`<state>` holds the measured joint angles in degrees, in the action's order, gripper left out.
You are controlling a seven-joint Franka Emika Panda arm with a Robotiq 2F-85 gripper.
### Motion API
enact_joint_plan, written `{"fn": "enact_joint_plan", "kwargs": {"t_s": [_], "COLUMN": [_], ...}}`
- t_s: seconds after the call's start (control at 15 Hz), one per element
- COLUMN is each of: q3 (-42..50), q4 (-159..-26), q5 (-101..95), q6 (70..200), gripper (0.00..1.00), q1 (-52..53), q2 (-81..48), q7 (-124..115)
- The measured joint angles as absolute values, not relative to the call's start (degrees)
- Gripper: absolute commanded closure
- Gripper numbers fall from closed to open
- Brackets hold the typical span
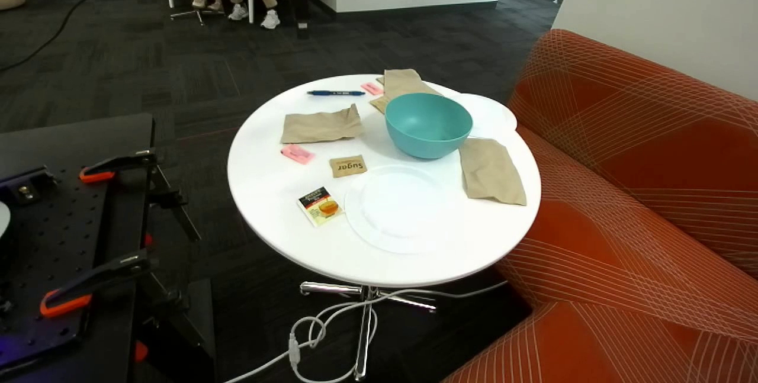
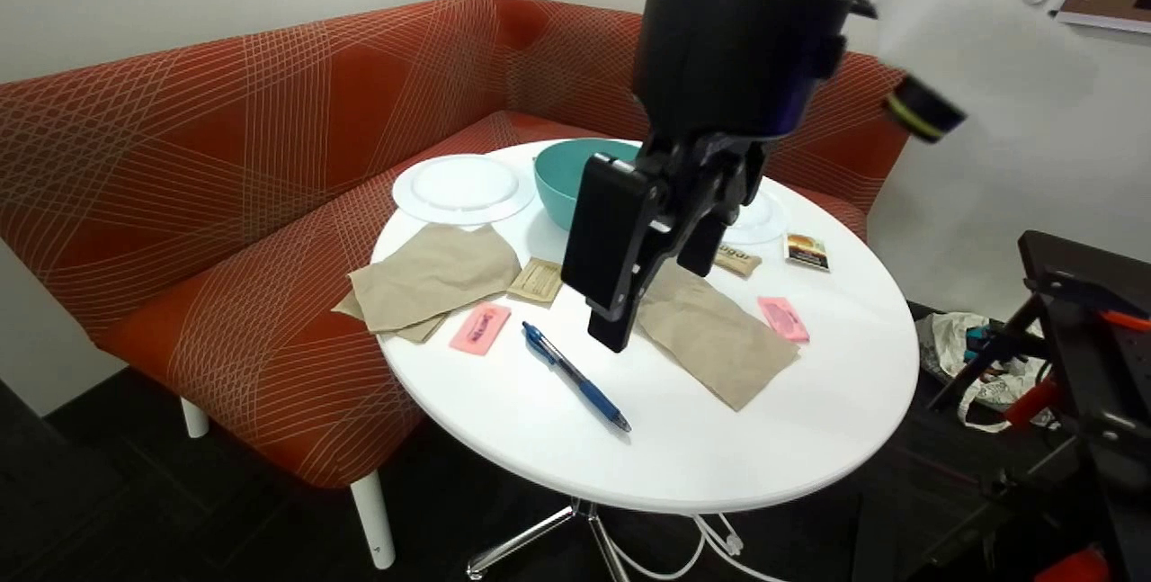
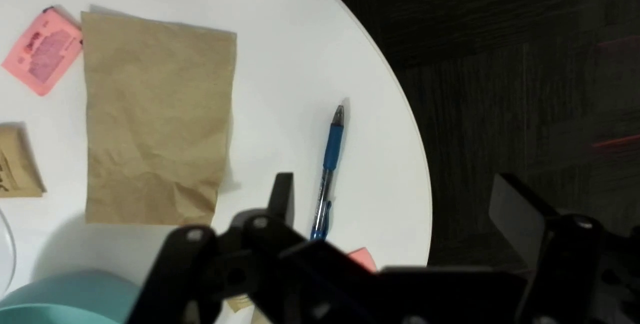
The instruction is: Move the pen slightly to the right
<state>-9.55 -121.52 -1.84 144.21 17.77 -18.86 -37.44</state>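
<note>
The pen is a dark blue stick with a clear barrel, lying flat on the white round table. It shows in both exterior views (image 1: 336,93) (image 2: 575,375), near the table's edge. In the wrist view the pen (image 3: 328,169) lies closer to the left finger, and its clip end is partly hidden behind the gripper. My gripper (image 3: 397,199) is open with nothing between its fingers; the right finger appears over the dark floor past the table edge. In an exterior view the gripper (image 2: 655,296) hangs above the table, apart from the pen.
A teal bowl (image 1: 427,125) stands mid-table beside white plates (image 1: 397,208) (image 2: 463,189). Brown napkins (image 1: 323,126) (image 2: 441,276) lie near the pen. Pink packets (image 2: 480,328) (image 3: 45,51), a sugar packet (image 1: 348,166) and a tea packet (image 1: 320,206) lie around. A red bench (image 2: 315,321) borders the table.
</note>
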Motion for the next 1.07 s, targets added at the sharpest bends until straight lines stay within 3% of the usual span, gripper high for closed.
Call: {"fn": "enact_joint_plan", "kwargs": {"t_s": [1.07], "q3": [-3.58], "q4": [-103.88], "q5": [-1.51], "q6": [144.1], "gripper": [0.0], "q1": [18.65], "q2": [-38.11], "q7": [-38.48]}}
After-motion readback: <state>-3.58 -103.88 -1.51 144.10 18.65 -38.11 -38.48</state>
